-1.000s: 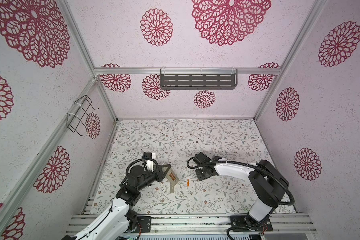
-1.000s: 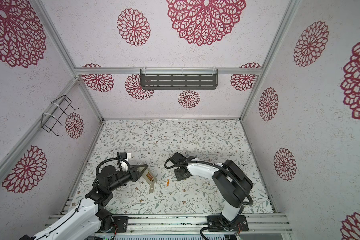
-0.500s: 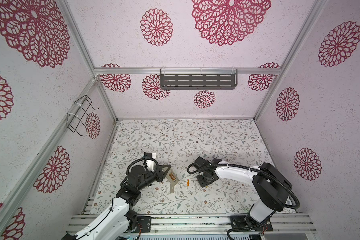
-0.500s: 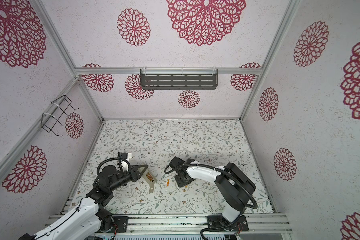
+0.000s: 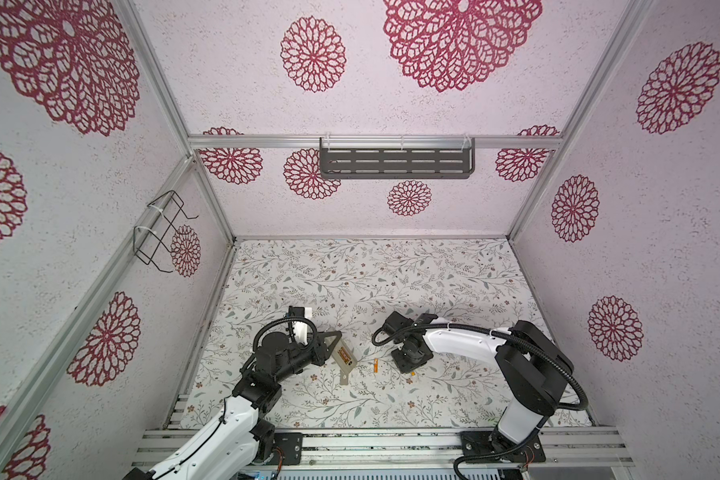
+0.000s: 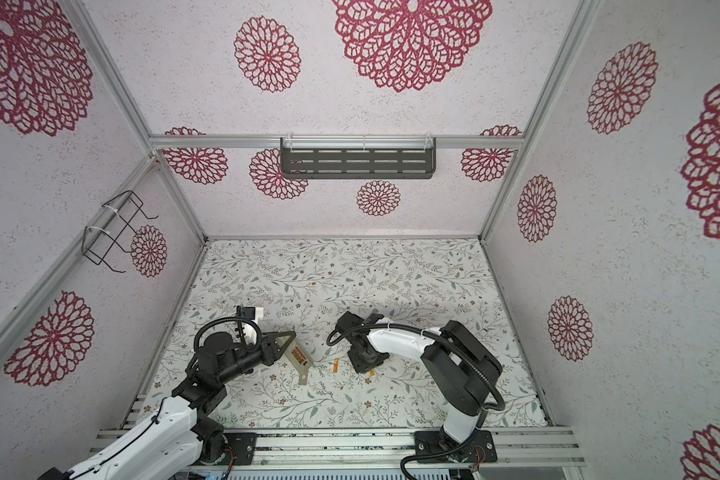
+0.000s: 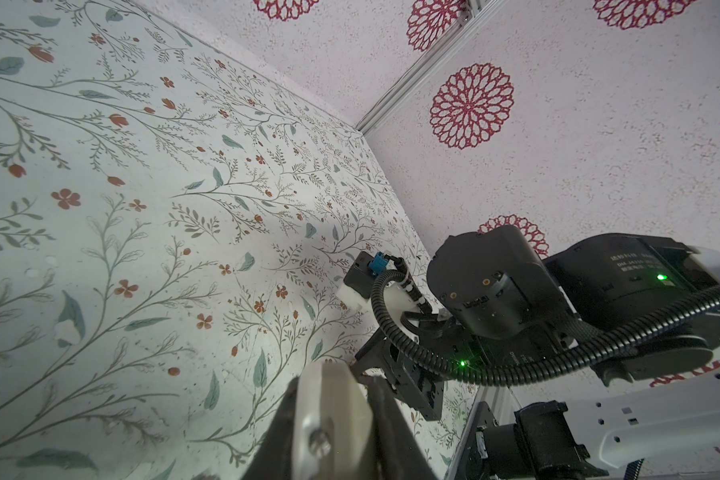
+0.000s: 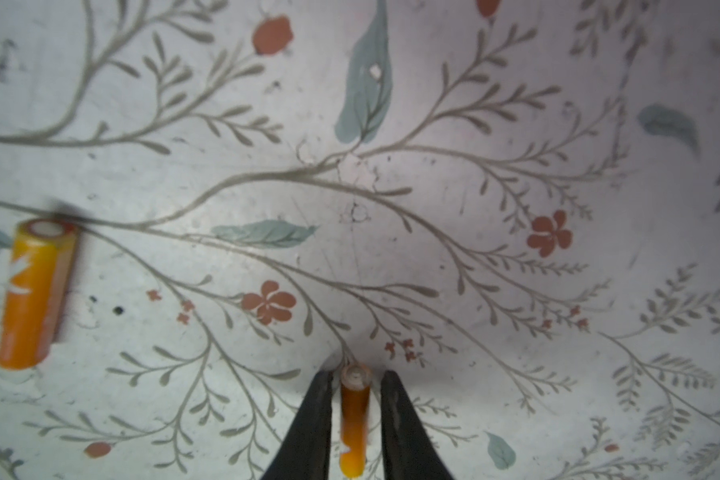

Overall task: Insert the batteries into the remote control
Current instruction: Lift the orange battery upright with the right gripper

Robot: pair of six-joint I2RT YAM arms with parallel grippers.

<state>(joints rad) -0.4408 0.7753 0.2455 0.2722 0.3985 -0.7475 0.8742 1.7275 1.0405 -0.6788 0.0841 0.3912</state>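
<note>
Orange, slim, pale-tipped: first battery [image 8: 354, 415] lies on the floral table [image 8: 433, 208], lengthwise between the two dark fingers [image 8: 319, 411] of the right gripper [image 8: 356, 376]. The fingers stand apart, and a narrow gap shows on either side of the cell, so nothing is pinched. In both top views the right gripper [image 5: 411, 365] points down at the table near the front centre, with the first battery [image 5: 413, 372] peeping out just beneath it.

Second battery [image 8: 34, 295]: same orange, lying free on the table, near the right gripper but not touching it. In both top views the second battery [image 5: 376, 365] sits between that gripper and the remote control.

Remote control [image 5: 343, 358]: pale beige, elongated, with an orange-red patch on the upturned face. One end is clamped between the fingers of the left gripper [image 5: 331, 345]; the other end reaches towards the front rail. Whether that free end touches the table cannot be told.

Fixtures: grey slotted shelf [image 5: 395, 164] on the back wall; black wire basket [image 5: 161, 232] on the left wall.
</note>
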